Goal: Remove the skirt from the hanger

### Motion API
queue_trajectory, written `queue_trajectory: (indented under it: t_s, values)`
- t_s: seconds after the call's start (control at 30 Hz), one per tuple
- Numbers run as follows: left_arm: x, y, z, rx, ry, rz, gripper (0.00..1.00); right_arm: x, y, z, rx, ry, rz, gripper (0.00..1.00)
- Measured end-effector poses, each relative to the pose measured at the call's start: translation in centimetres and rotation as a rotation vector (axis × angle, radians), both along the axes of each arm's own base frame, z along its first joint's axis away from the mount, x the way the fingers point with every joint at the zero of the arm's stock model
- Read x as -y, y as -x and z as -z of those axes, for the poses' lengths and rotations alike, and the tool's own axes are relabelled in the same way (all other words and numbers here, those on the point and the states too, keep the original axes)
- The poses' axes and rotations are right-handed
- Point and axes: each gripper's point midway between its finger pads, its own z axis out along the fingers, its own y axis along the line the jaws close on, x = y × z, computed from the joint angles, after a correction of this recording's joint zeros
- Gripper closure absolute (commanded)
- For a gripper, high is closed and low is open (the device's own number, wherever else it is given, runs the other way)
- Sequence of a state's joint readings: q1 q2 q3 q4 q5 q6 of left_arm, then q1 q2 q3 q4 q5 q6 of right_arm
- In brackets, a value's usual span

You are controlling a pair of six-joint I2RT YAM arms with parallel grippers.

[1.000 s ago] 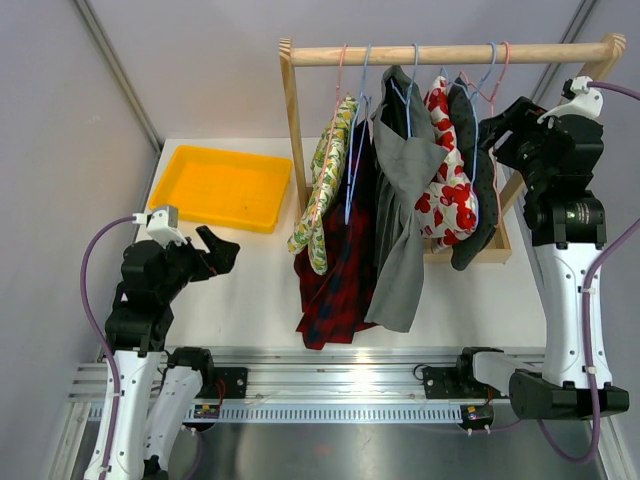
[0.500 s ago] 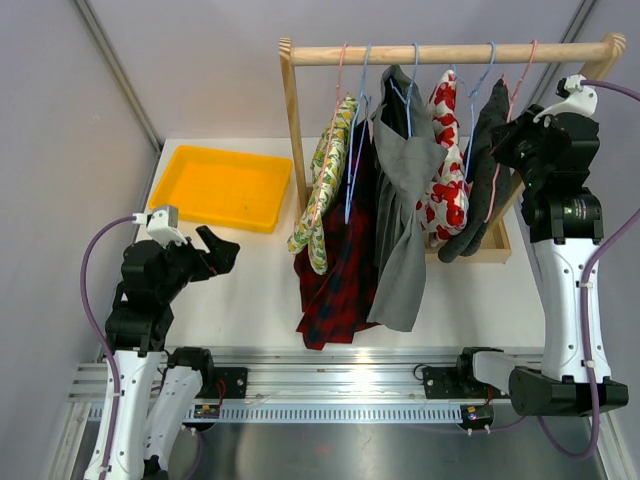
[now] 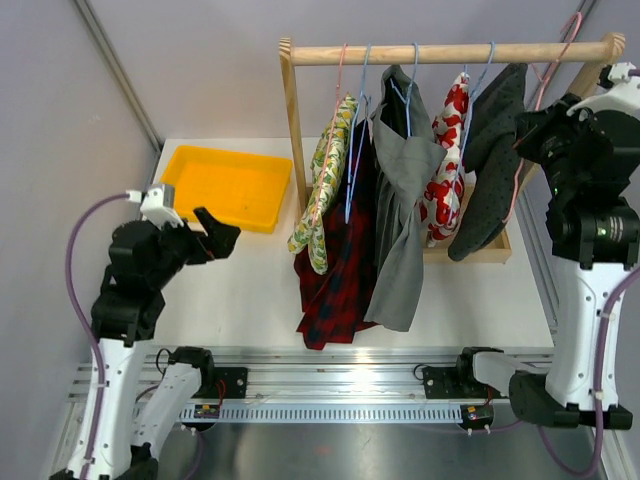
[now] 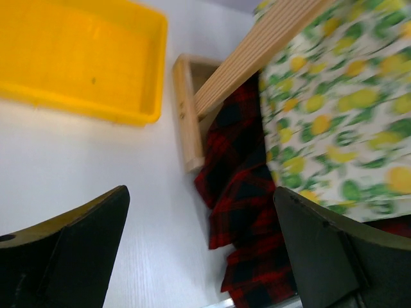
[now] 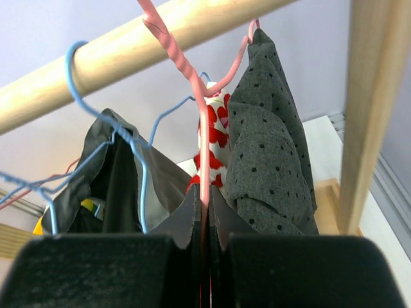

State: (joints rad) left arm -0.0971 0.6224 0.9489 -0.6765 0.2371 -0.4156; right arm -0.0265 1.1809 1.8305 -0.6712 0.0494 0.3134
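Note:
The skirt (image 3: 492, 150) is dark grey with black dots and hangs from a pink wire hanger (image 3: 556, 55) at the right end of the wooden rail (image 3: 440, 53). In the right wrist view the skirt (image 5: 273, 167) hangs just right of the hanger's stem (image 5: 203, 135). My right gripper (image 5: 204, 206) is shut on that stem below the twisted neck. The hook is up off the rail. From above, the right gripper (image 3: 545, 125) is beside the rack's right post. My left gripper (image 3: 216, 238) is open over the table, well left of the rack, holding nothing.
A yellow tray (image 3: 222, 186) lies at the back left. On blue and pink hangers hang a lemon-print garment (image 3: 325, 185), a red plaid one (image 3: 338, 270), a grey dress (image 3: 402, 210) and a red cherry-print one (image 3: 447, 165). The rack's left post (image 3: 293, 120) and base (image 4: 186, 122) stand near the left gripper.
My right gripper has shut on the pink hanger and moved right and up, lifting hanger and skirt off the rail toward the right post. The left arm has shifted slightly.

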Motion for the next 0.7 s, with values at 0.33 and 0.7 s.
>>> queue_trajectory:
  t_s: [0.33, 0.7]
  values:
    - [13.7, 1.0, -23.2, 0.385, 0.004, 0.453, 0.01, 0.4, 10.6, 0.2, 0.017, -0.014, 0.045, 1.00]
    - [33.6, 11.9, -18.4, 0.387, -0.114, 1.072, 0.01, -5.4, 20.7, -0.1, 0.102, -0.099, -0.259, 1.00]
